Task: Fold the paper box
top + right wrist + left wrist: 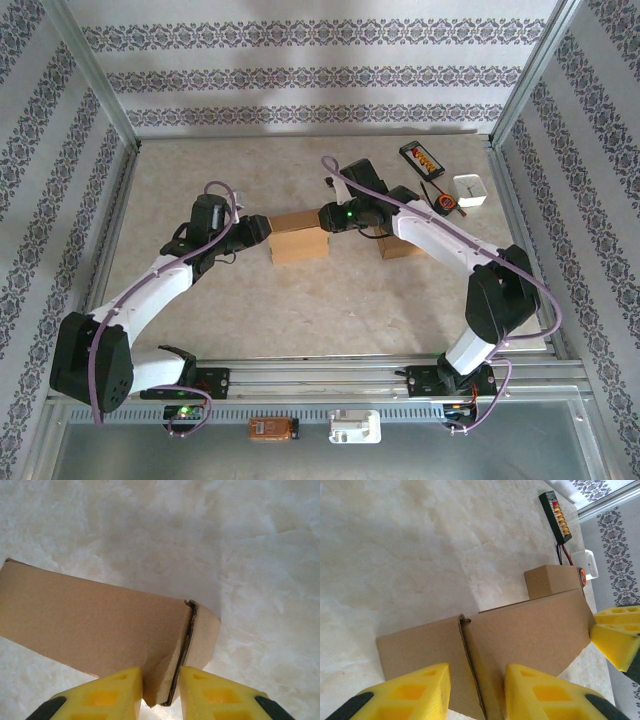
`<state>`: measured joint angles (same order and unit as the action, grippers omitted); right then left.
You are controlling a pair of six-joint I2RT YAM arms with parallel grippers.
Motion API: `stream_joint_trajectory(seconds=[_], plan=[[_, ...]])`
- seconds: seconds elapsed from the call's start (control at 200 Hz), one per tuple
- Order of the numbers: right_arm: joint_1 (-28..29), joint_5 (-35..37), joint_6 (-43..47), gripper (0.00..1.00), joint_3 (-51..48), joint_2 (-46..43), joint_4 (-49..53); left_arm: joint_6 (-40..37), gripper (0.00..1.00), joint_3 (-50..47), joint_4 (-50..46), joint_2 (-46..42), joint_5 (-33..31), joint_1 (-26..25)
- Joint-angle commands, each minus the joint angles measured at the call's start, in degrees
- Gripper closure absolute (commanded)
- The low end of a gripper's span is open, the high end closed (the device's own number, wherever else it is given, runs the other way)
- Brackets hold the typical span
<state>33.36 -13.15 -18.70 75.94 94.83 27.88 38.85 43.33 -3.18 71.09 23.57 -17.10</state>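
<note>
I count two: the paper box (300, 240) and a second cardboard box (550, 581) beyond it. My right tool (161, 675) straddles the paper box's end flap. My left tool (477, 675) straddles its seam, and I cannot tell whether it grips.

The paper box (299, 240) is matt brown cardboard (raw-cut edges) on a smooth, marble-patterned table (300, 310).

Left fingers (415, 692) apart, right fingers (107, 696) part open.
</note>
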Motion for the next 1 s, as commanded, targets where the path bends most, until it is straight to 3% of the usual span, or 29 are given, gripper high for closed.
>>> stream_joint_trajectory(seconds=[0.0,0.13,0.38,0.725,0.844,0.999], plan=[[1.2,3.0,0.8,0.73,-2.4,2.9,4.6,-1.5,0.66,-3.0,-3.5,1.8,-0.6,-2.5],[0.8,2.9,1.2,0.7,1.6,0.3,6.0,-2.8,0.66,-1.1,-3.4,1.1,-3.1,-2.5],[-2.1,0.1,-0.5,0.62,7.8,-3.6,4.3,-0.9,0.57,3.2,-0.5,-2.2,-4.1,-2.5],[-2.7,-0.2,0.1,0.65,2.3,0.4,5.1,1.4,0.54,-0.9,-2.2,-4.1,-2.4,-2.5],[-2.7,-0.5,0.1,0.7,-0.7,1.5,4.8,-0.1,0.54,-2.6,-3.9,-3.3,-3.3,-2.5],[-2.8,1.5,0.5,0.74,-3.3,1.2,4.8,-2.5,0.63,-2.6,-7.1,-3.4,-5.8,-2.5]])
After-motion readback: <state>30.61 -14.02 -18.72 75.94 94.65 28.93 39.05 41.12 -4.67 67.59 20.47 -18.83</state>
